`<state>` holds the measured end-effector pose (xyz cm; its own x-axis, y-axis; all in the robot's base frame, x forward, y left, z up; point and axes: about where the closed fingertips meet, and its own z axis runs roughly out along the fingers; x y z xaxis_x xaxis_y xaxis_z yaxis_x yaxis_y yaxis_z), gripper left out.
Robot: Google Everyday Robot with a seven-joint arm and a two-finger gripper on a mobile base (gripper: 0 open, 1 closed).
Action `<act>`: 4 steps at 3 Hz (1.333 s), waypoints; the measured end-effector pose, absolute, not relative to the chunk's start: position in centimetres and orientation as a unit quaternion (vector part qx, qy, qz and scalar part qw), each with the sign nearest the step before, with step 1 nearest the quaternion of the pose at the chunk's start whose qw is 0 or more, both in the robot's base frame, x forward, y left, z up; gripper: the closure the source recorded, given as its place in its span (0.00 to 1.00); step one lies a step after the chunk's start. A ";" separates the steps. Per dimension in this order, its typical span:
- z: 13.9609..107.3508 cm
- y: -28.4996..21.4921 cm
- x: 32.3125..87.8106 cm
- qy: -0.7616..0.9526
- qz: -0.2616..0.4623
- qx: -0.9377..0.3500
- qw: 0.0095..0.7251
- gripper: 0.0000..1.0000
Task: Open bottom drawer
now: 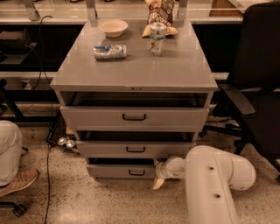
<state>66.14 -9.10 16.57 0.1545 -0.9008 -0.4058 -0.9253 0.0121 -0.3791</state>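
The grey cabinet [131, 72] has three drawers. The bottom drawer [120, 171] is the lowest and narrowest front, with a small black loop handle [136, 172]; it stands out a little from the cabinet. The middle drawer [131, 149] and the top drawer [133, 117] above it also stand slightly out. My gripper [156, 175] is at the right end of the bottom drawer's front, just right of the handle, with one pale finger [158, 182] pointing down toward the floor. My white arm [210, 175] reaches in from the lower right.
On the cabinet top are a white bowl [113, 27], a lying crushed can [110, 51], an upright can [157, 38] and a snack bag [160, 13]. A black office chair [258, 87] stands at the right. A person's leg and shoe [13, 170] are at the left. Cables lie on the floor.
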 end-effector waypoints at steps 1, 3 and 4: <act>15.9 -10.1 66.3 0.656 0.000 -0.705 0.270 0.16; 18.1 -10.6 62.2 0.658 0.019 -0.710 0.250 0.63; 18.5 -11.1 58.5 0.666 0.081 -0.700 0.243 0.94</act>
